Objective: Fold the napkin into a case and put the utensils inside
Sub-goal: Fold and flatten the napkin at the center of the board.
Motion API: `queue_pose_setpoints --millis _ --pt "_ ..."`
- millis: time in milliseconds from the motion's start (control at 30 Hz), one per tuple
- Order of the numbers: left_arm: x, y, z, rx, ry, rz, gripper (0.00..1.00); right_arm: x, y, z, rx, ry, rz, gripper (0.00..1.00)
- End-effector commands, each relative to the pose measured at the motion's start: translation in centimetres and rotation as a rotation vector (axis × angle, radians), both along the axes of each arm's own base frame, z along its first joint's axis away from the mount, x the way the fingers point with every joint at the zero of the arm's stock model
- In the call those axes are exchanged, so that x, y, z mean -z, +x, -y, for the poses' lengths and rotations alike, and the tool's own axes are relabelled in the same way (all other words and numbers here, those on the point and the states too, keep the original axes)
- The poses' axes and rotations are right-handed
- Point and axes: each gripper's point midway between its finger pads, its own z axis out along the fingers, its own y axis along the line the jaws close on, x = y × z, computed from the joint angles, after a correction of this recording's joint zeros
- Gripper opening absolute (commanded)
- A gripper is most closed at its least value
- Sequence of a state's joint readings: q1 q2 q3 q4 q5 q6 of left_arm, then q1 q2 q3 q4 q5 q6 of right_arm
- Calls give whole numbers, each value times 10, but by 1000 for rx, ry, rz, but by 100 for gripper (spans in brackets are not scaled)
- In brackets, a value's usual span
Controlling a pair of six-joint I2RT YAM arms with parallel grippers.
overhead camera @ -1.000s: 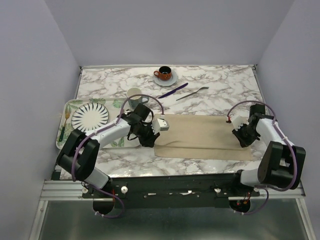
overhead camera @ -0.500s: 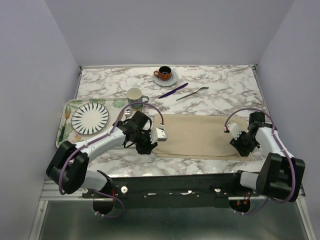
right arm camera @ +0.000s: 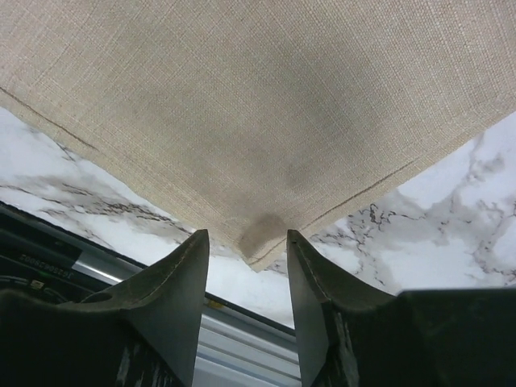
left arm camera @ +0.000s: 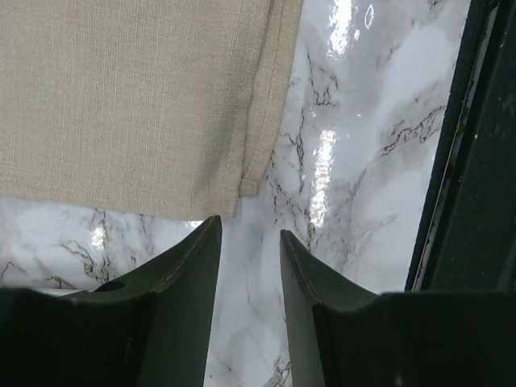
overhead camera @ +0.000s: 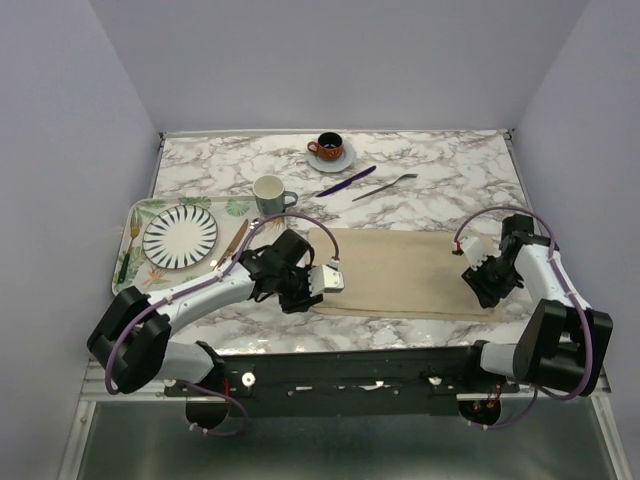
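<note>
Since the earlier frame, both arms have been drawn across the worktop [overhead camera: 440, 190] to the near corners of the flat napkin [overhead camera: 400, 272]. Over these the left tool [left arm camera: 248, 230] and right tool [right arm camera: 246, 235] are held apart, empty — corners should be pinched level, together. Beyond lie the knife [overhead camera: 346, 181] and fork [overhead camera: 384, 186].

Left arm [overhead camera: 215, 285]: raised-elbow pose a second ago, now stretched low, forearm nearer worktop's near edge. Left gripper [left arm camera: 248, 230] shifted toward near edge and slightly right; jaws apart just off near-left corner of napkin [overhead camera: 400, 270]. Arm's move uncovered copper knife [overhead camera: 236, 243] on tray [overhead camera: 135, 215]. Right gripper [right arm camera: 246, 235] slid toward near edge; jaws apart, now straddling napkin's near-right corner.
</note>
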State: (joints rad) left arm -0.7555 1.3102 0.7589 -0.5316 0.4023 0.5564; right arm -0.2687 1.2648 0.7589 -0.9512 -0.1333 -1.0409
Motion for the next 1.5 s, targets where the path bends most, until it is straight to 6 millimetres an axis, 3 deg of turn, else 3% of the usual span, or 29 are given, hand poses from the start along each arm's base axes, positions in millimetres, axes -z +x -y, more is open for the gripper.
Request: queue_pose_setpoints --millis 0,267,500,667,900,1067,1167,1233,1467 --pt "-3 12 6 -32 9 23 47 -1 -8 -5 158 35 -72 52" --pt "-9 8 -3 -11 51 15 49 -6 -7 -8 351 82 -62 53" --pt "-35 3 -2 -16 -76 53 49 -3 -14 1 565 181 -68 50" --pt "-37 3 -4 -9 -107 98 51 -1 -11 7 606 190 -37 52" --pt "-35 10 -1 -55 -110 74 51 3 -11 1 600 242 -102 55" --pt "-33 12 -1 -50 -92 71 51 11 -16 0 623 258 -170 69" --pt "-35 14 -1 -48 -87 78 51 14 -19 3 637 261 -182 69" --pt "-36 15 0 -46 -87 81 51 17 -18 5 649 257 -181 65" --pt "-32 20 -1 -77 -79 78 50 19 -8 12 675 263 -175 31"
